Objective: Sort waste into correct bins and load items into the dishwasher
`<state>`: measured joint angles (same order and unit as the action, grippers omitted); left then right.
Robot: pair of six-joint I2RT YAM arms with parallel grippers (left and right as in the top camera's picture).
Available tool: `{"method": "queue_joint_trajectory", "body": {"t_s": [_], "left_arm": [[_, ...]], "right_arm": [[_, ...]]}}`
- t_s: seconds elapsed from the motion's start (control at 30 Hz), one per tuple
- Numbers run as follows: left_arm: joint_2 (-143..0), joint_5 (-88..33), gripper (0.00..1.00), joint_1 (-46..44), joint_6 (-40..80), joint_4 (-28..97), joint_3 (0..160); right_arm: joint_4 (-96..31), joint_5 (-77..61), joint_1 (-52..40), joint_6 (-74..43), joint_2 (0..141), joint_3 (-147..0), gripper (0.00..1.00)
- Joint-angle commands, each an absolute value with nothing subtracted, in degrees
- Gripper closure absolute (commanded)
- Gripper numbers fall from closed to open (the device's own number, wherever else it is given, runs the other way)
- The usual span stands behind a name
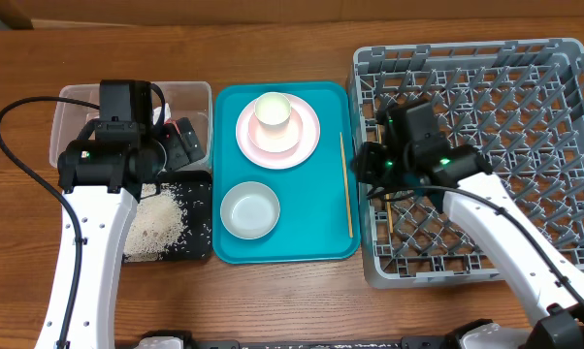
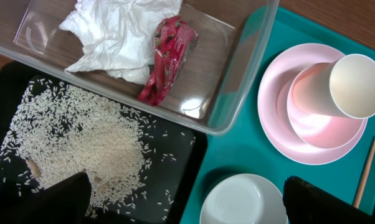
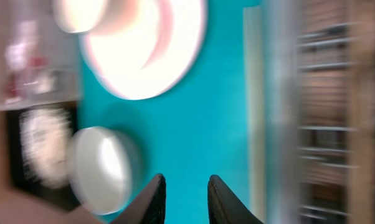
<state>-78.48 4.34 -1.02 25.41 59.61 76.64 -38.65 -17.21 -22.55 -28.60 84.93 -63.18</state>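
In the clear tub (image 2: 237, 93) lie a crumpled white napkin (image 2: 119, 34) and a red wrapper (image 2: 169, 59). Rice (image 2: 81, 143) is spread over the black tray (image 1: 200, 208). On the teal tray stand a pink plate (image 1: 277, 134) carrying a white cup (image 1: 273, 110), a white bowl (image 1: 249, 209) and one chopstick (image 1: 346, 184). Another thin wooden stick (image 1: 389, 218) lies inside the grey dish rack (image 1: 564, 58). My left gripper (image 2: 187, 205) hangs wide open over the near edge of the clear tub. At the rack's left edge, my right gripper (image 3: 184, 193) is a little open and holds nothing.
The teal serving tray (image 1: 321, 242) sits between the bins on the left and the rack on the right. Both arms' black cables trail over the wooden table (image 1: 20, 242). The right wrist view is blurred by motion.
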Motion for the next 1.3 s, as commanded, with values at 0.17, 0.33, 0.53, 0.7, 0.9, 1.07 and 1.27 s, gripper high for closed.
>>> {"method": "queue_joint_trajectory", "body": {"t_s": [0.17, 0.33, 0.53, 0.7, 0.9, 1.07, 1.27], "left_arm": [[-78.41, 4.47, 0.00, -0.78, 25.32, 59.55, 77.47], [-78.41, 4.47, 0.00, -0.78, 25.32, 59.55, 77.47], [-78.41, 4.47, 0.00, -0.78, 25.32, 59.55, 77.47], [-78.41, 4.47, 0.00, -0.78, 25.32, 59.55, 77.47], [-78.41, 4.47, 0.00, -0.78, 25.32, 59.55, 77.47], [-78.41, 4.47, 0.00, -0.78, 25.32, 59.55, 77.47], [-78.41, 4.47, 0.00, -0.78, 25.32, 59.55, 77.47]], "right_arm": [[-35.48, -13.37, -34.87, -33.06, 84.88, -62.96, 0.75], [-37.39, -2.79, -40.84, -33.08, 84.93, -62.96, 0.75], [-38.33, 4.34, -44.38, -33.08, 84.93, -62.96, 0.75], [-39.75, 8.91, -45.45, -33.10, 85.34, -62.94, 0.75], [-39.94, 10.94, -45.69, -33.82, 88.62, -62.94, 0.75], [-39.94, 14.41, -45.69, -34.81, 93.76, -62.94, 0.75], [-39.92, 18.06, -45.69, -38.52, 100.49, -62.94, 0.71]]}}
